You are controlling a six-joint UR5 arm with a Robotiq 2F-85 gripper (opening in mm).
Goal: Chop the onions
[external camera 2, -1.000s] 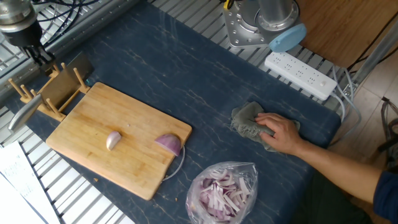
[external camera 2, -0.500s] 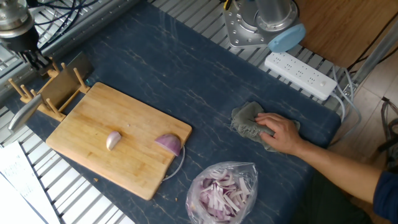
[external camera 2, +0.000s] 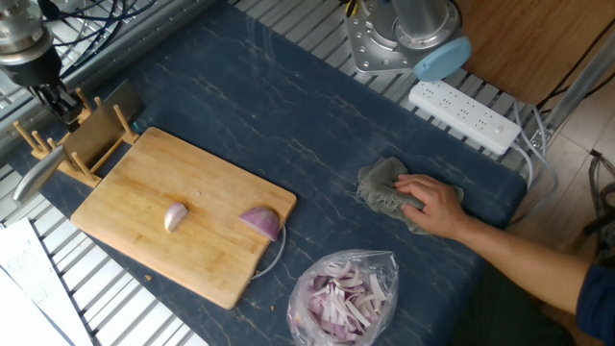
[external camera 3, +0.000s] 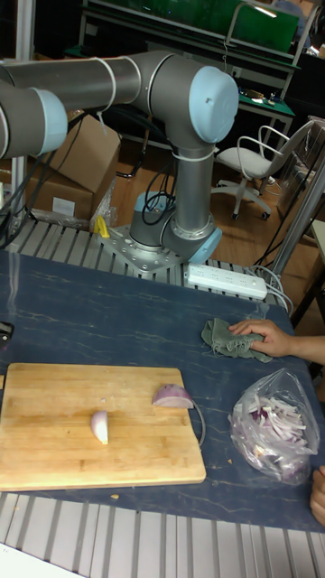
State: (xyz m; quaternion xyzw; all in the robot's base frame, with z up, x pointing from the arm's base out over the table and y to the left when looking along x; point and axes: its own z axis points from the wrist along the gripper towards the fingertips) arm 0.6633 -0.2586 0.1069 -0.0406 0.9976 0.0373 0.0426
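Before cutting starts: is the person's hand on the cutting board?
No, the hand rests on a grey cloth, away from the cutting board.

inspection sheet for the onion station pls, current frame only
Surface: blue mat over a slatted metal table; wooden cutting board at its left.
Job's things: small pale onion wedge and larger purple onion half on the board, apart, uncut.
Clutter: bag of onion strips; grey rag under a person's hand; wooden rack holding a knife.
Gripper: gripper above the rack; jaw state unclear.
Cables: power strip and its lead; cable bundle near the wrist.
Surroundings: office chair, cardboard boxes.
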